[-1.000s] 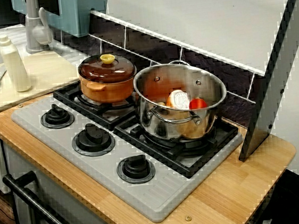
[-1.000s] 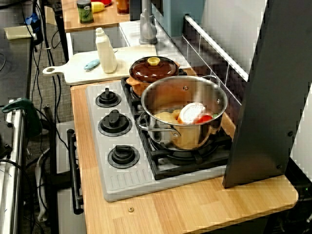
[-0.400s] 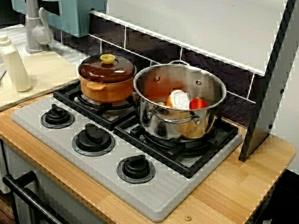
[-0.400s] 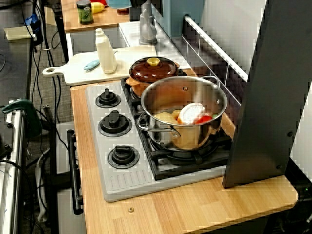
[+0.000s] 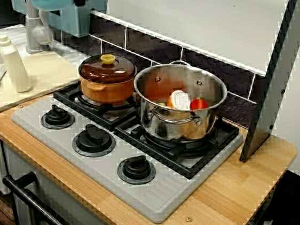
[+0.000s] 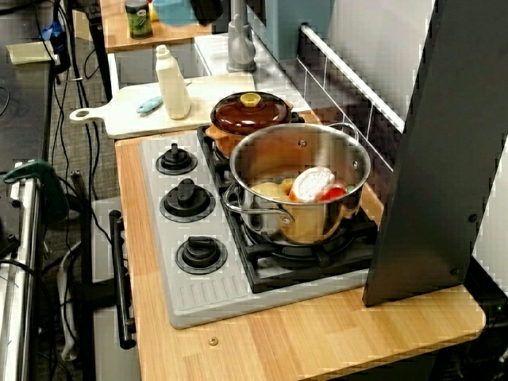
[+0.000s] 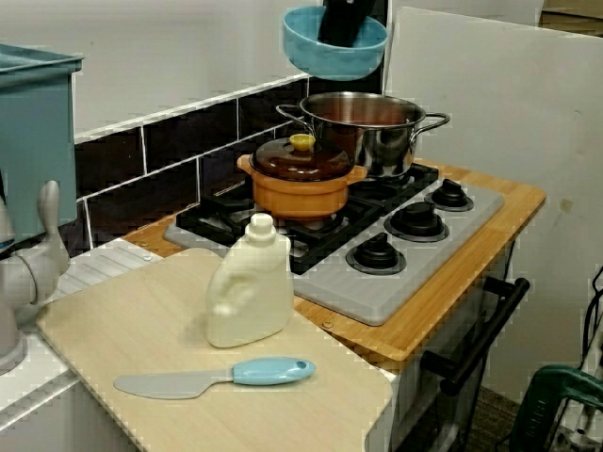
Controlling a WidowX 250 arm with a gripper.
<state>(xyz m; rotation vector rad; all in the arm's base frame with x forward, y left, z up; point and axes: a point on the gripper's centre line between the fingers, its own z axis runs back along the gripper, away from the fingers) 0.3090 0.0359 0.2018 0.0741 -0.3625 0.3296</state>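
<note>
- Tool (image 7: 345, 24): dark fingers reach over the rim of the blue bowl (image 7: 330, 58) and are closed on it; the bowl is carried.
- Bowl position: in the air, tilted slightly, touching nothing. It hangs high over the stove, near the brown pot; the spot directly beneath cannot be told.
- Bowl contents: not visible from the sink-side view.
- Done, as judged: bowl lifted off every surface. Left: it rests on nothing yet.
- Steel pot (image 5: 181, 101): on the stove's back right burner, uncovered, with food items inside.
- Brown pot (image 7: 301, 174): lid on, beside the steel pot.
- Cutting board (image 7: 141, 320): carries a white bottle (image 7: 250, 292) and a blue-handled knife (image 7: 221, 375), untouched.
</note>
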